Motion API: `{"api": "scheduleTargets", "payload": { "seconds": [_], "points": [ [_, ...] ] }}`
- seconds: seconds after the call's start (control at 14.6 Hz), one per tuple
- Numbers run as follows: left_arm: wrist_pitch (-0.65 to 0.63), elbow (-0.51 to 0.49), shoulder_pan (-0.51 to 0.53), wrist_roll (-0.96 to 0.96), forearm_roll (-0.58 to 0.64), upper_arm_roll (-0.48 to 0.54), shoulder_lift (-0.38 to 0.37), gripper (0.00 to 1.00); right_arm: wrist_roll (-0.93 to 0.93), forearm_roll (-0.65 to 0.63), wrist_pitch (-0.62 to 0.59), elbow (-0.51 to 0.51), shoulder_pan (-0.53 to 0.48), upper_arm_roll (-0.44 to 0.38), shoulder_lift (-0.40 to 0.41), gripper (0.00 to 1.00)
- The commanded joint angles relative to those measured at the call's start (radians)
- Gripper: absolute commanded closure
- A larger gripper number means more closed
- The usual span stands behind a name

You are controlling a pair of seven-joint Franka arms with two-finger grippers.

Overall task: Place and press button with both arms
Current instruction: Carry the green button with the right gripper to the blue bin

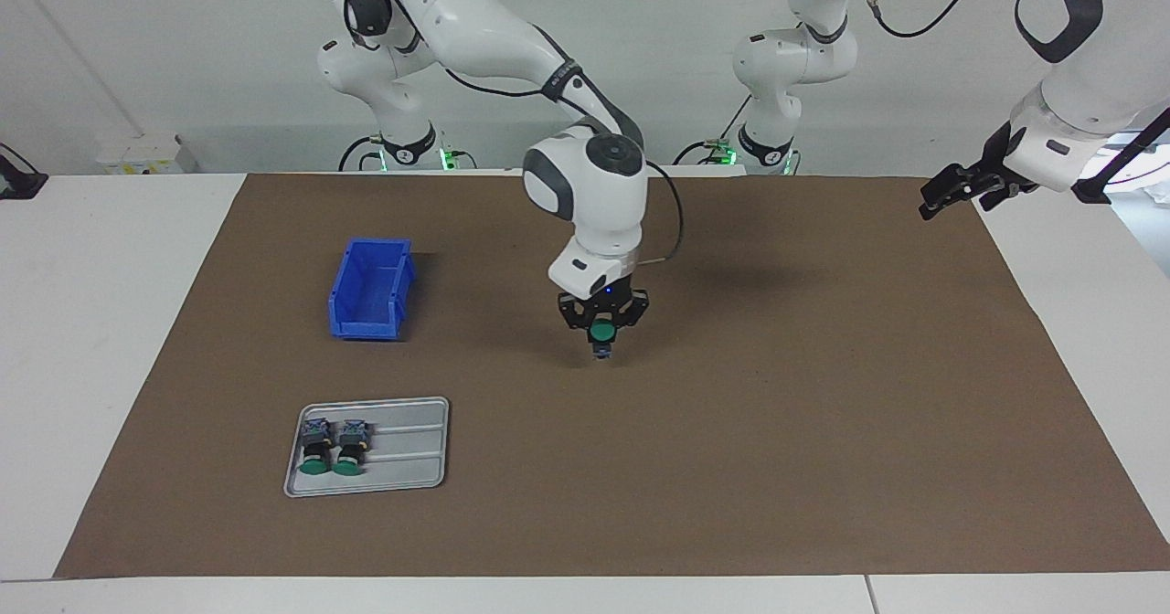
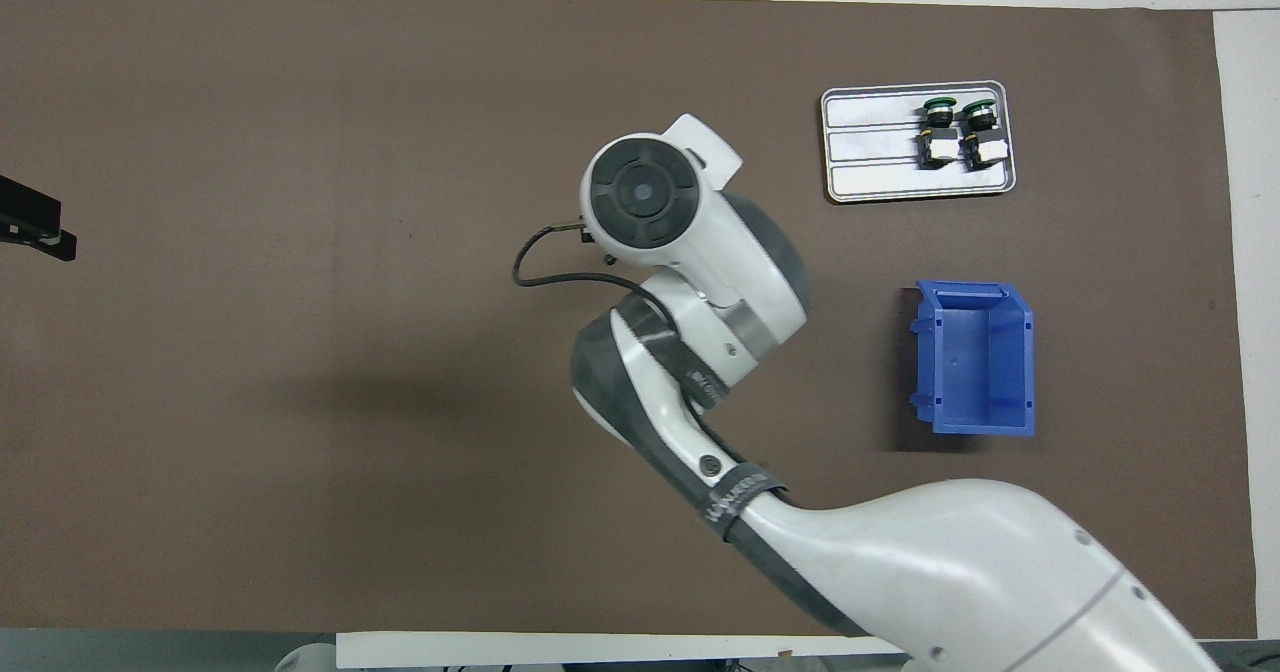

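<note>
Button (image 1: 600,332), small, light and rigid, hangs pinched in the right gripper (image 1: 602,324) over the mat's (image 1: 731,413) middle; best held by its barrel. Left gripper (image 1: 951,189) waits, fingers unclear.

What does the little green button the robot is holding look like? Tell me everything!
The button is small, with a round green cap facing the camera and a dark body with a bluish end below it. The right gripper is shut on it, holding it up over the middle of the brown mat, with its lower end clear of the mat. In the overhead view the arm hides it.
</note>
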Motion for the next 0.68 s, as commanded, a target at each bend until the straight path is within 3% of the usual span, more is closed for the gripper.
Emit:
{"api": "scheduleTargets", "payload": {
  "seconds": [0.0, 0.34, 0.48, 0.61],
  "points": [
    [0.025, -0.034, -0.003, 0.006, -0.010, 0.004, -0.026, 0.00, -0.187, 0.017, 0.020, -0.340, -0.126, 0.014, -0.294, 1.00],
    [0.023, -0.034, 0.000, 0.001, -0.010, 0.004, -0.026, 0.00, -0.575, 0.097, 0.014, -0.627, -0.367, 0.006, -0.592, 0.99],
    [0.023, -0.034, 0.012, 0.003, -0.010, 0.010, -0.026, 0.00, -0.735, 0.140, 0.014, -0.663, -0.480, 0.003, -0.617, 0.98],
    [0.023, -0.034, 0.014, 0.004, -0.010, 0.013, -0.027, 0.00, -0.759, 0.149, 0.019, -0.690, -0.522, 0.003, -0.618, 0.98]
  ]
}}
